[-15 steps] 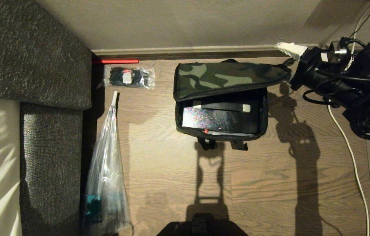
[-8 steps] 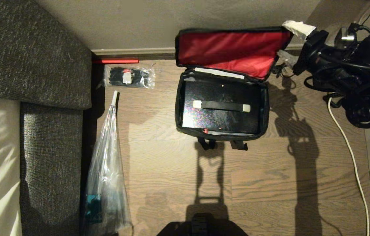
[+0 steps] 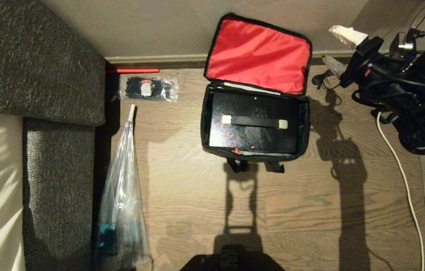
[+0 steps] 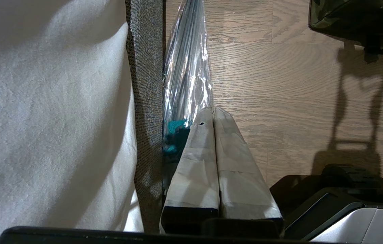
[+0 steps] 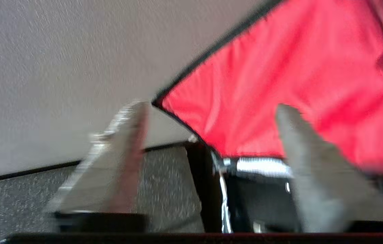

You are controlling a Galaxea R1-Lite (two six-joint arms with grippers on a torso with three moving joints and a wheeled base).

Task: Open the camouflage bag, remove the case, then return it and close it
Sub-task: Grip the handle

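- Your left gripper (image 4: 213,110) hangs pinched together beside the sofa (image 3: 35,64).
- Bare floor (image 3: 310,210) surrounds the camouflage bag (image 3: 254,155).
- Its red lid (image 3: 259,56) leans on the wall; the black case (image 3: 253,130) lies inside.
- Your right gripper (image 5: 211,115) gapes empty beside the lid's edge.

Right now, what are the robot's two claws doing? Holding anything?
Left gripper: shut, holding nothing, parked by the sofa.
Right gripper: open, holding nothing, beside the bag, whose red lid stands up.

Camouflage bag (image 3: 254,152) open on floor, red lid upright, black case (image 3: 252,139) inside
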